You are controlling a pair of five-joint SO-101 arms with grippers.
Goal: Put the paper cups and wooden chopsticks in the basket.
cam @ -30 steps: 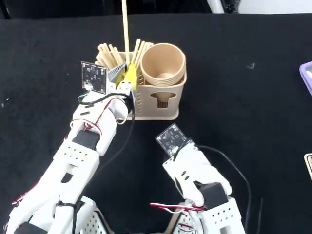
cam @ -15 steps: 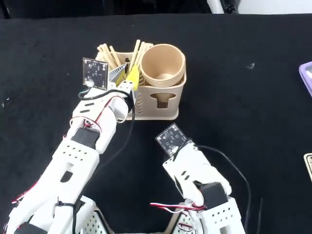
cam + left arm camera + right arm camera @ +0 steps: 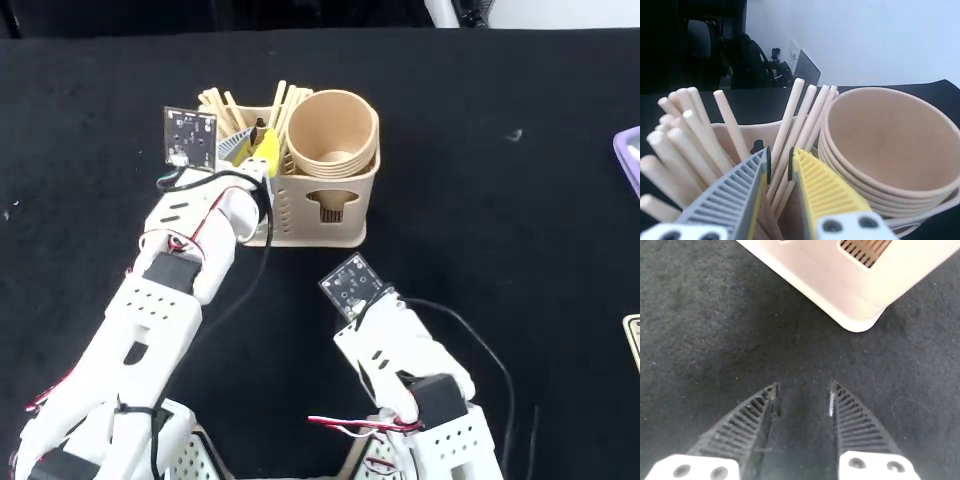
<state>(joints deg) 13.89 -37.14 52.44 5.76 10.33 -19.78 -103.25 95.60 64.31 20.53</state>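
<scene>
The beige basket [image 3: 320, 215] stands on the black cloth. Nested paper cups [image 3: 333, 125] fill its right compartment, and several wooden chopsticks [image 3: 225, 110] lean upright in its left one. My left gripper [image 3: 258, 150] hovers over the chopstick compartment. In the left wrist view its grey and yellow jaws [image 3: 779, 157] stand a narrow gap apart among the chopsticks [image 3: 690, 130], beside the cups [image 3: 880, 135]. Low over the cloth, my right gripper [image 3: 802, 395] is open with nothing between its fingers, a short way from a corner of the basket [image 3: 840, 280].
A purple object [image 3: 630, 150] pokes in at the right edge of the table, and a pale item [image 3: 633, 335] lies lower on that edge. Black cloth stretches around the basket on all sides.
One second ago a chopstick stood tall in my left gripper above the basket. It has dropped in among the others, and the left arm has shifted slightly farther over the basket. The right arm kept still.
</scene>
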